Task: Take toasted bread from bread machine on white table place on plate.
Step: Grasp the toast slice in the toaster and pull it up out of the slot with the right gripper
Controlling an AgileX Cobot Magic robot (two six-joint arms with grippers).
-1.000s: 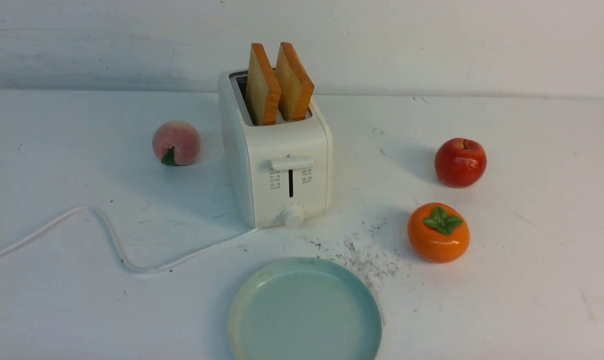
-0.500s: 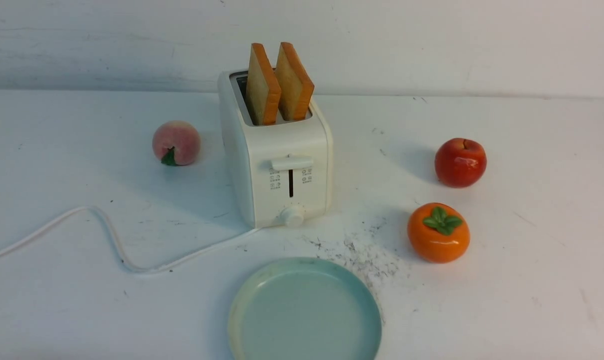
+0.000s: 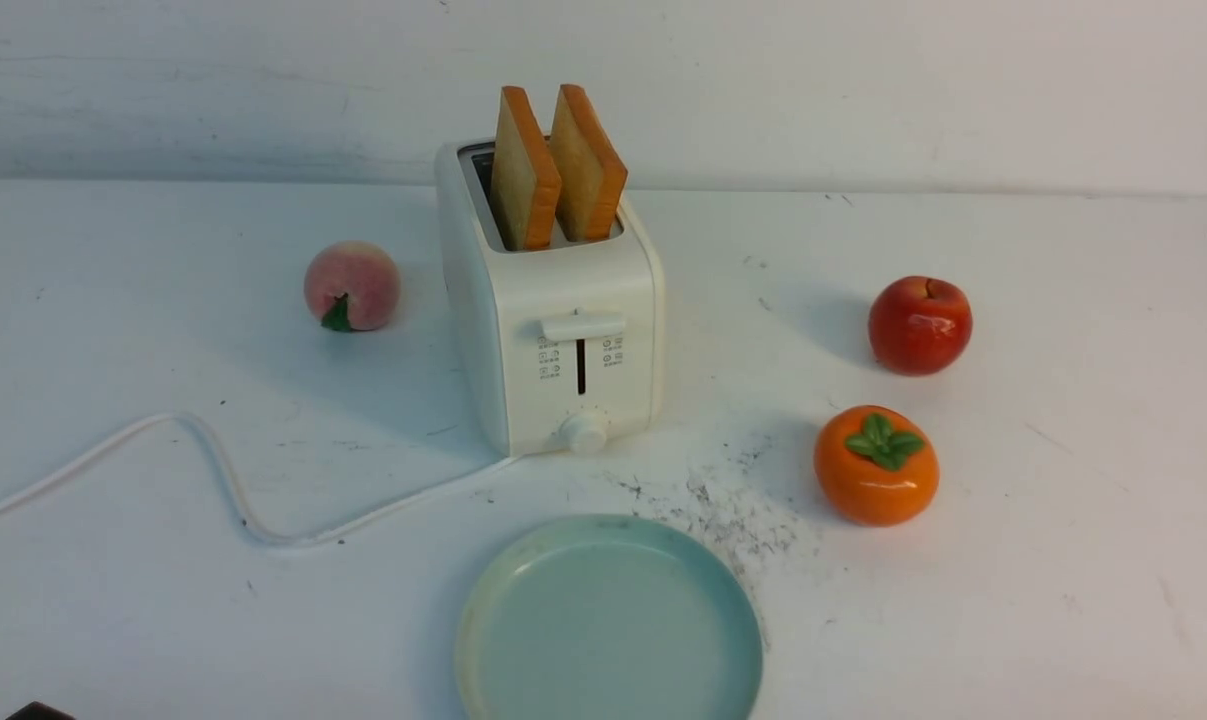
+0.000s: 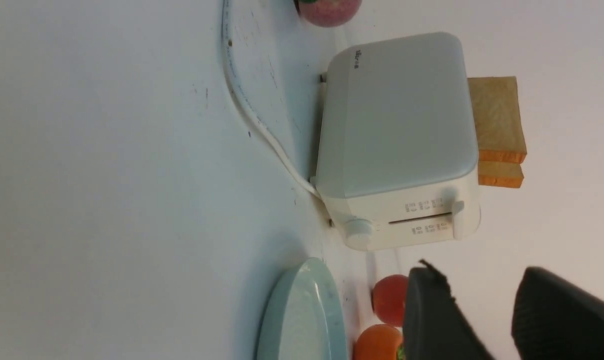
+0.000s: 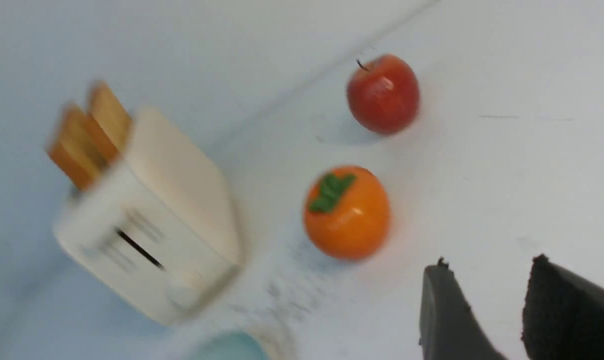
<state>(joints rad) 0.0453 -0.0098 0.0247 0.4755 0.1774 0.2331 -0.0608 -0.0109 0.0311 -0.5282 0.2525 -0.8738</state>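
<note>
At the bottom left edge of the front view, a dark shape [image 3: 38, 712] now pokes into frame; neither earlier frame has it. Too little shows to tell which part it is. Everything else sits as before.

Left slice [image 3: 525, 175] and right slice [image 3: 588, 165] stand on edge in the toaster [image 3: 563, 330] slots, upper halves clear of the top. The toaster stands mid-table [image 3: 1063, 560], lever facing the robot. The plate [image 3: 608, 625] lies bare just in front of it.

The cord [image 3: 213, 455] snakes from the toaster's base off to the left. A peach [image 3: 352, 285] sits left of the toaster; an apple [image 3: 920, 325] and a persimmon [image 3: 876, 465] sit well to the right. Black specks [image 3: 733, 515] lie between plate and persimmon.

Left gripper [image 4: 479, 280]: fingers parted, nothing between them. Right gripper [image 5: 489, 272]: fingers parted, empty; that view is blurred, with the persimmon nearest.
</note>
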